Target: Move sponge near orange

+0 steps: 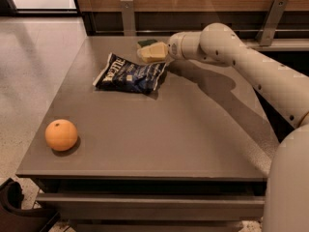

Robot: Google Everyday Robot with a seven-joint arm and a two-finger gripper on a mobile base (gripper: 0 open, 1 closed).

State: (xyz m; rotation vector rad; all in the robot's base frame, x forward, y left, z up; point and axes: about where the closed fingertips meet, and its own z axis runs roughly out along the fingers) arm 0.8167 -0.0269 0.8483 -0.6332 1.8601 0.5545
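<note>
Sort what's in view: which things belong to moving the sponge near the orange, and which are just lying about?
Job in hand:
sponge, at the far edge of the table
orange, near left corner
gripper, right beside the sponge

Lying about:
dark blue snack bag, just in front of the sponge

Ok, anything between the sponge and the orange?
Yes: the blue snack bag lies in front of the sponge, on the straight path toward the orange at the near-left corner. The gripper is at the sponge, on the far side.
</note>
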